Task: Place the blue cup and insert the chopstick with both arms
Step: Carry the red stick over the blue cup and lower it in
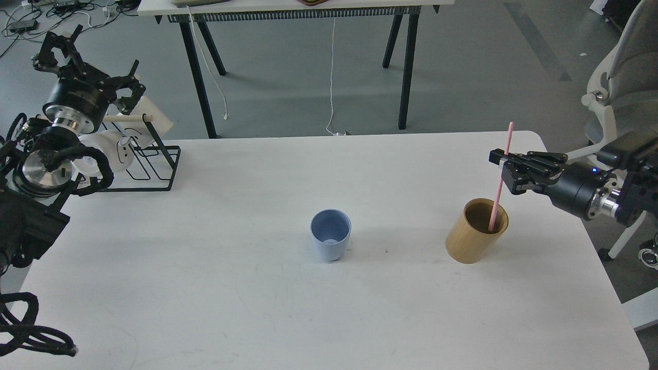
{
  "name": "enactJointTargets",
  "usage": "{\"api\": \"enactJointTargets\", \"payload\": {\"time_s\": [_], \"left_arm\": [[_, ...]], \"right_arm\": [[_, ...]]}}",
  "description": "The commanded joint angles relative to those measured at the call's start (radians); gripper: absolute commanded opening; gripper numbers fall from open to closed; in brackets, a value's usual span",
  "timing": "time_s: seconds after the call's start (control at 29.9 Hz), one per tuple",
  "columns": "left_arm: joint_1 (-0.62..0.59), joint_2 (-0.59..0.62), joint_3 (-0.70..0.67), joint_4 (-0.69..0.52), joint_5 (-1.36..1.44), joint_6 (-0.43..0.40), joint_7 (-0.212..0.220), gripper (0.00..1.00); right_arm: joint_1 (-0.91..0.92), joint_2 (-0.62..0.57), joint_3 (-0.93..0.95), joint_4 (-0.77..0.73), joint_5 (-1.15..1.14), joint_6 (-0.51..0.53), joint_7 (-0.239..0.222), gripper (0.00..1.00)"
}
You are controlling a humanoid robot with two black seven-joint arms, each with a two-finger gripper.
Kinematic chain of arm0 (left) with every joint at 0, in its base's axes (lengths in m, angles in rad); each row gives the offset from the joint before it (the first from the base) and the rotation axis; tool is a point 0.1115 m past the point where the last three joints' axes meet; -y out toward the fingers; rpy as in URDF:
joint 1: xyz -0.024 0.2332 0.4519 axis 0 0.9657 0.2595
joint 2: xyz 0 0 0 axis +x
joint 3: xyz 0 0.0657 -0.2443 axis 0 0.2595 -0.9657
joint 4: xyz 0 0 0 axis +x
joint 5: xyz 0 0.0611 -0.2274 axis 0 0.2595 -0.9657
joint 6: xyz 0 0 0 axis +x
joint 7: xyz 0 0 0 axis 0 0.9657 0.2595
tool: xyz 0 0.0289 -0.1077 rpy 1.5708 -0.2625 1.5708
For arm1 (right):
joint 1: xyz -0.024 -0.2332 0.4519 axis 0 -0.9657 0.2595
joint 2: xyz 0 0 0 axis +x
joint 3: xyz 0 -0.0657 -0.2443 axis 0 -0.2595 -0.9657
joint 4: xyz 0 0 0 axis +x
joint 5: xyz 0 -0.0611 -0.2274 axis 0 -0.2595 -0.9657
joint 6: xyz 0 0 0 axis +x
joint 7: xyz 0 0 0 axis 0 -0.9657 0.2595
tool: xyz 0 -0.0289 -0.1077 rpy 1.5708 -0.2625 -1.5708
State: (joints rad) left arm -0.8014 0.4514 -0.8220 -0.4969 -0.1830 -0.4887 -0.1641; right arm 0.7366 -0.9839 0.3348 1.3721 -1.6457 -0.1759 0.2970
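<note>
Chopstick (500,174): light, stiff, slippery; stands in wooden holder (475,237), right of blue cup (330,234).
Right claw (506,165): clamped on its upper shaft.
Left claw (82,56): fingers apart, empty.

Left arm (49,154): black segments, polished silver ring and a round silver disc at the joints, looped black cables in braided sleeving along its side, ending in the left gripper (85,67), an open black frame of thin skeletal links. Right arm (611,192): matte black cylindrical wrist, a silver ribbed collar behind it, one small blue light lit on top, boxy black housing further back. Right gripper (506,167): black, angular linkage fingers, a small white patch at the tip.
</note>
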Motion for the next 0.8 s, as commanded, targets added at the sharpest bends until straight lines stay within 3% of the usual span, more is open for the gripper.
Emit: {"api": "enactJointTargets", "payload": {"time_s": [0.0,0.17,0.33,0.53,0.77], "left_arm": [[0.001,0.009,0.001,0.000,0.000,0.000,0.001,1.00],[0.002,0.003,0.003,0.000,0.000,0.000,-0.002,1.00],[0.001,0.003,0.038,0.000,0.014,0.000,0.000,1.00],[-0.004,-0.004,0.078,0.000,0.014,0.000,-0.002,1.00],[-0.001,-0.008,0.078,0.000,0.014,0.000,-0.002,1.00]], "right_arm": [[0.081,-0.022,0.068,0.022,0.014,0.012,0.001,0.00],[0.185,0.036,0.102,0.068,0.107,0.016,-0.004,0.01],[0.178,0.269,0.086,0.047,0.127,0.016,-0.015,0.00],[0.142,0.505,-0.028,-0.102,0.112,0.015,-0.015,0.00],[0.141,0.645,-0.077,-0.205,0.106,0.013,-0.032,0.01]]}}
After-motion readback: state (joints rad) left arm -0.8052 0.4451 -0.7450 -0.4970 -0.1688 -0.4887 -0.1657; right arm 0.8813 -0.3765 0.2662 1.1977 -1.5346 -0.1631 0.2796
